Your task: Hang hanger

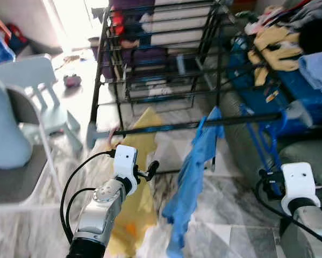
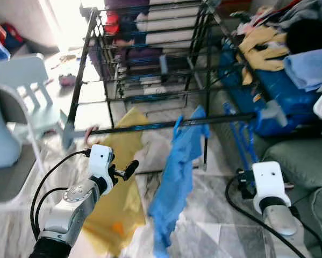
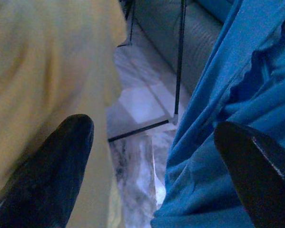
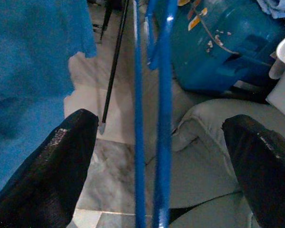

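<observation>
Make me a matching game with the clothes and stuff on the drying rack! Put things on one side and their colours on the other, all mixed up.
Things:
1. Garment hanging beside the left gripper
2. Garment hanging in the middle of the front bar
3. Empty hanger on the bar, just ahead of the right gripper
4. Drying rack

Colours:
A. black
B. yellow
C. dark blue
D. light blue

Pairs: 1-B, 2-D, 3-C, 4-A
</observation>
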{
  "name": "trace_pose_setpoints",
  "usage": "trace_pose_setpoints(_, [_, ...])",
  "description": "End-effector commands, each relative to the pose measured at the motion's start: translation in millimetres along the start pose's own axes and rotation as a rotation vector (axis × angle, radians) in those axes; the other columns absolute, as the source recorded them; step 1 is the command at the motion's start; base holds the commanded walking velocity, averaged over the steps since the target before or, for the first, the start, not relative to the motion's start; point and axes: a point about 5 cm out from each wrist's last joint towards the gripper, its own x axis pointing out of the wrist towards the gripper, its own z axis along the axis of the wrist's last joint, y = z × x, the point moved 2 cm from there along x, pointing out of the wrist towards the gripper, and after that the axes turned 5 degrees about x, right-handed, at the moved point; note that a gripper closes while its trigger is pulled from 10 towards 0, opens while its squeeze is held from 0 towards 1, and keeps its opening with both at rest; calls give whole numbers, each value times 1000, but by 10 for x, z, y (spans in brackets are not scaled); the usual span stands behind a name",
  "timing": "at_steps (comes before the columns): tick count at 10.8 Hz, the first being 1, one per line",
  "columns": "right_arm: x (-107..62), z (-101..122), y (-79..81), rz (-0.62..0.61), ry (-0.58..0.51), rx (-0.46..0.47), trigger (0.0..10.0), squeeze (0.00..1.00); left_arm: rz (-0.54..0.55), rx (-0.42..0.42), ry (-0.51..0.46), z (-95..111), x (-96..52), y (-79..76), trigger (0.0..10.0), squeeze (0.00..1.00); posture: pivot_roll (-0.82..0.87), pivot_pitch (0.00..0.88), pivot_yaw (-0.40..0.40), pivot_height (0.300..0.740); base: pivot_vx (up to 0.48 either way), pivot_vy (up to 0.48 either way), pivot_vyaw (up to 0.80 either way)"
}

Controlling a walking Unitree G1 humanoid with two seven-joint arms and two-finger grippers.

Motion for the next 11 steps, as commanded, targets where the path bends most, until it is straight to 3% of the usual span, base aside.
trace_pose_setpoints(1, [14,58,-3,0,-22,2,10000,969,18,8,-9,15,-19,32,10000,0,-185,0,65,740,-311,0,0])
trace_pose_setpoints(2, [31,69,5,2,-25,1,10000,455,15,10,-10,14,-17,28,10000,0,-184,0,65,740,-307,0,0])
trace_pose_setpoints(3, [40,69,23,6,-26,0,10000,63,9,11,-8,13,-14,23,10000,0,-182,0,64,740,-307,0,0])
trace_pose_setpoints(4, [49,68,57,15,-27,1,10000,0,10,14,-8,18,-12,31,10000,0,-179,0,64,740,-311,0,0])
trace_pose_setpoints(9, [130,131,122,20,-58,10,10000,0,15,28,-8,45,-8,68,10000,0,-162,0,64,740,-309,0,0])
trace_pose_setpoints(11, [159,125,171,25,-59,28,10000,0,65,13,-25,67,-66,161,10000,0,-144,0,65,740,-307,0,0])
